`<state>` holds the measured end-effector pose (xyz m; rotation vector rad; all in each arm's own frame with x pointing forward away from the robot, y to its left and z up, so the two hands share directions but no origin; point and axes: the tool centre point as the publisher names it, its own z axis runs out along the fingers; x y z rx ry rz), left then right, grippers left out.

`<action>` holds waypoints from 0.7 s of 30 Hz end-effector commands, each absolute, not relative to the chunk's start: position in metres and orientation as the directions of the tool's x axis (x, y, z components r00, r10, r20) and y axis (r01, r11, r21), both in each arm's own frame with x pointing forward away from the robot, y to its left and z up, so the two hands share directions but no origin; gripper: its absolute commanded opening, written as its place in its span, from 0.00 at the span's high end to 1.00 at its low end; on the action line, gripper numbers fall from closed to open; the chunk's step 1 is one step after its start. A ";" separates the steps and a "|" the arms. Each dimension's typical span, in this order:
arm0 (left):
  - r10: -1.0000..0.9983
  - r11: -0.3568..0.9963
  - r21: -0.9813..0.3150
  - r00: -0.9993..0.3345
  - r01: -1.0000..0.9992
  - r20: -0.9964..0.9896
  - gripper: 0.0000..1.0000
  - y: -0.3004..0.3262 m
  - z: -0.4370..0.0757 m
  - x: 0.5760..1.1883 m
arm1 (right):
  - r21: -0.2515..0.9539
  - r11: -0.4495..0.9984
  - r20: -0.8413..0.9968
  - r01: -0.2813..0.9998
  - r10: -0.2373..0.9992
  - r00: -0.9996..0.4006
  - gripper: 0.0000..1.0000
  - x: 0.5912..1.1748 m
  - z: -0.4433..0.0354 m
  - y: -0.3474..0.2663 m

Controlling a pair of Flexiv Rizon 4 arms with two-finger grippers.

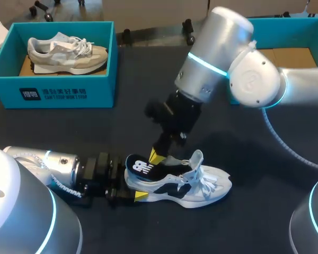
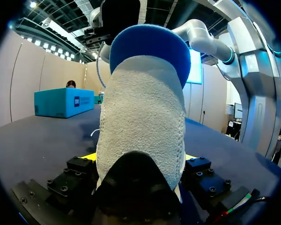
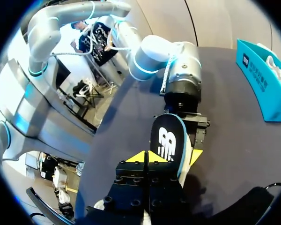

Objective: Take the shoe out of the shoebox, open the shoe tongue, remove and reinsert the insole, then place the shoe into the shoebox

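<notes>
Dark matte desk (image 1: 265,159). At its far-left corner sits a teal box (image 1: 58,91), open-topped, w/ a dark label patch & dark print on the front wall. Inside lies a beige-and-grey sneaker (image 1: 66,53), upright on its sole, heel twd the box's left wall, toe twd the right, white laces on top. Brown cardboard shows under it. Right wrist view: same box seen from the side, white bit of the sneaker just above its rim

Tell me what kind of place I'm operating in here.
Probably a robot test bench, not a shop: a dark table, a teal shoebox holding a beige sneaker, and the left gripper clamping a white shoe.
</notes>
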<state>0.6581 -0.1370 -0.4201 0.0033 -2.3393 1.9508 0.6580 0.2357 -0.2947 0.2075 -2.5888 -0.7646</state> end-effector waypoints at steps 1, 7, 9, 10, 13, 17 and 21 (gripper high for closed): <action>0.057 0.183 -0.981 -0.996 -0.063 0.075 1.00 -0.136 -0.424 0.660 | 0.544 0.839 0.369 -0.029 -0.271 -0.889 1.00 0.667 -0.285 0.226; 0.057 0.183 -0.981 -0.996 -0.063 0.075 1.00 -0.136 -0.424 0.660 | 0.546 0.837 0.372 -0.040 -0.285 -0.883 0.98 0.675 -0.275 0.218; 0.057 0.183 -0.981 -0.996 -0.063 0.075 1.00 -0.136 -0.424 0.660 | 0.549 0.835 0.371 -0.044 -0.291 -0.882 0.95 0.677 -0.273 0.215; 0.057 0.183 -0.981 -0.996 -0.063 0.075 1.00 -0.136 -0.424 0.660 | 0.550 0.834 0.371 -0.044 -0.291 -0.882 0.95 0.679 -0.272 0.213; 0.057 0.183 -0.981 -0.996 -0.063 0.075 1.00 -0.136 -0.424 0.660 | 0.554 0.831 0.373 -0.048 -0.299 -0.878 0.99 0.685 -0.266 0.206; 0.057 0.183 -0.981 -0.996 -0.063 0.075 1.00 -0.136 -0.424 0.660 | 0.551 0.833 0.378 -0.054 -0.307 -0.874 0.91 0.694 -0.257 0.196; 0.057 0.183 -0.981 -0.996 -0.063 0.075 1.00 -0.136 -0.424 0.660 | 0.547 0.834 0.381 -0.069 -0.321 -0.867 0.66 0.705 -0.248 0.188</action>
